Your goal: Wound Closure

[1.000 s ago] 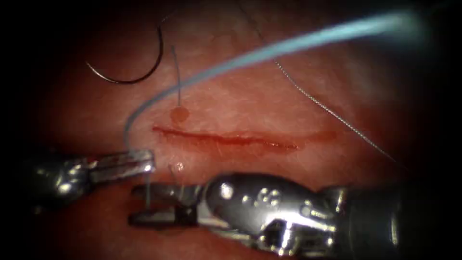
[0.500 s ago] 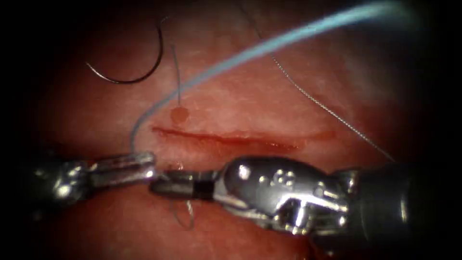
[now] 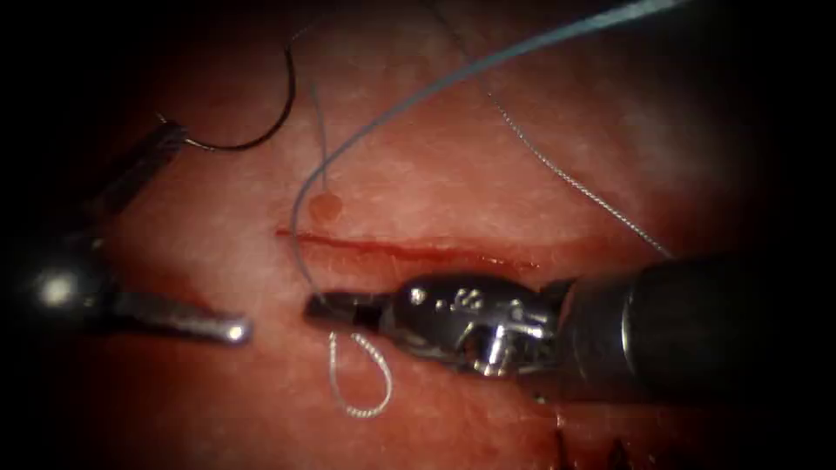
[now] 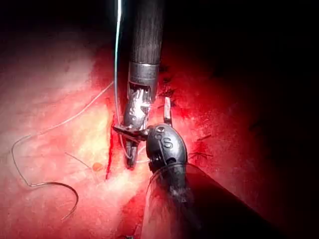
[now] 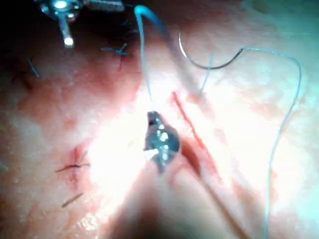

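The curved needle lies free on the tissue, above the left end of the cut, held by neither tool. It also appears in the wrist views. My right tool is just below the cut's left end, jaws shut on the blue thread, which arcs up to the upper right. A short loop of thread hangs under its tip. My left tool stands at the far left, jaws spread wide and holding nothing.
A thin pale thread runs diagonally across the tissue above the cut's right half. A round red spot sits above the cut's left end. Earlier stitches mark the tissue beside the right tool.
The left jaws let go of the blue thread, opened wide and drew back to the left. The right tool now holds the thread and has shifted up toward the cut.
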`<state>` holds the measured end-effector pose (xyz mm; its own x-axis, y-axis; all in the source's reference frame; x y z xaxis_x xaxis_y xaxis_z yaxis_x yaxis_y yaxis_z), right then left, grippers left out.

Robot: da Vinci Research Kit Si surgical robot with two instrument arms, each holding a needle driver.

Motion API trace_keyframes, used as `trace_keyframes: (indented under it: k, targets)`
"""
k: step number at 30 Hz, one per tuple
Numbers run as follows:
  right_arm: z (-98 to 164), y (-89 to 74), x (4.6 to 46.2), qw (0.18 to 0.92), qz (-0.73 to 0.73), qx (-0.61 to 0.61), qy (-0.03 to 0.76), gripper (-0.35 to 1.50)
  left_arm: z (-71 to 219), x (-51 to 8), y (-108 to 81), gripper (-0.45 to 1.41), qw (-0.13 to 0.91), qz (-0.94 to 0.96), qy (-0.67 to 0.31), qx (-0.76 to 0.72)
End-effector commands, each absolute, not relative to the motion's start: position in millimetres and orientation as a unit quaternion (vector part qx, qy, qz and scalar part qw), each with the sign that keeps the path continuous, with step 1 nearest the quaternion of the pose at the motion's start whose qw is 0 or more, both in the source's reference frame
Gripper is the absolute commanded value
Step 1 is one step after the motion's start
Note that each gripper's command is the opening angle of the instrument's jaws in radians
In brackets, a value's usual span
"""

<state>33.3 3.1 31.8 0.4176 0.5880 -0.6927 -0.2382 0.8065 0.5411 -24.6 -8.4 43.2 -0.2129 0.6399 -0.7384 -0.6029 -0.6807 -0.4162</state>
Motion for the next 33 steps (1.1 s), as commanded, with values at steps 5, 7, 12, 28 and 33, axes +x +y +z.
trace_keyframes:
  k: [5, 7, 12, 28, 33]
  targets:
    - [33.1, 1.6, 34.4, 0.825, 0.250, 0.182, 0.473, -0.35, 44.1, -26.1, -8.5, 0.93, 0.372, 0.823, 0.005, -0.430]
    - [33.1, 1.5, 34.5, 0.826, 0.250, 0.182, 0.471, -0.35, 44.4, -26.9, -8.0, 0.88, 0.359, 0.835, 0.009, -0.416]
    - [33.3, 1.1, 34.9, 0.827, 0.248, 0.182, 0.471, -0.35, 45.0, -28.8, -7.3, 0.66, 0.325, 0.861, 0.013, -0.392]
    - [32.6, 0.8, 34.9, 0.826, 0.248, 0.184, 0.471, -0.35, 47.0, -30.0, -6.1, -0.45, 0.286, 0.893, 0.024, -0.348]
    - [31.9, 1.2, 34.1, 0.823, 0.248, 0.189, 0.474, -0.35, 45.9, -28.9, -7.0, -0.45, 0.267, 0.893, 0.013, -0.361]
